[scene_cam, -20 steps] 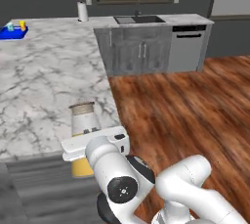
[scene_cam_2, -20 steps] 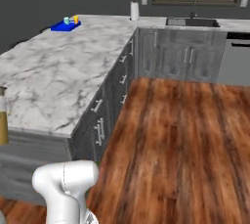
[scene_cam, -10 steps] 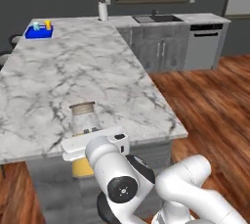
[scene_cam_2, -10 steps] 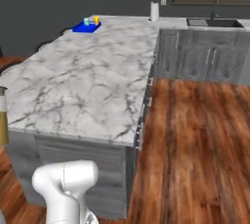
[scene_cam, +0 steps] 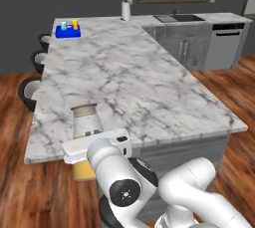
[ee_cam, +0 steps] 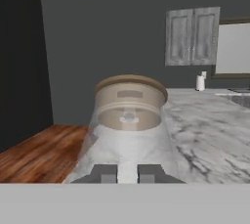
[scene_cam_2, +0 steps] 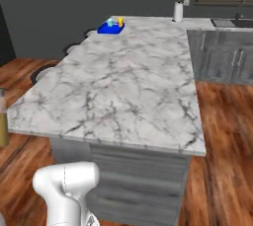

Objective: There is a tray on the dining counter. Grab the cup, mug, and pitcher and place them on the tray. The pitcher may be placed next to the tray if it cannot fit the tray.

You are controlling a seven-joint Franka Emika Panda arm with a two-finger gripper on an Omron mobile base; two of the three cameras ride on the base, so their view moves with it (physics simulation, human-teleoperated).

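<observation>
The white arm folds low at the near end of the desk (scene_cam: 134,77), its hand level and pointing along the marble top. The gripper (ee_cam: 127,173) is clenched on the pitcher (scene_cam: 85,122), whose clear neck and cork-brown lid rise just ahead of the two dark fingertips in the hand view. In the left base view the pitcher stands upright at the desk's near left corner, right against the hand, orange liquid showing below the hand.

The desk is a long white marble slab with grey veins. At its far end sits the blue tray (scene_cam: 67,32), with the mug (scene_cam: 63,25) and the yellow cup (scene_cam: 75,23) standing on it. Dark stools (scene_cam: 29,91) line the desk's left side. Beyond the desk stand grey cabinets, a sink and a dark wall over wooden floor.
</observation>
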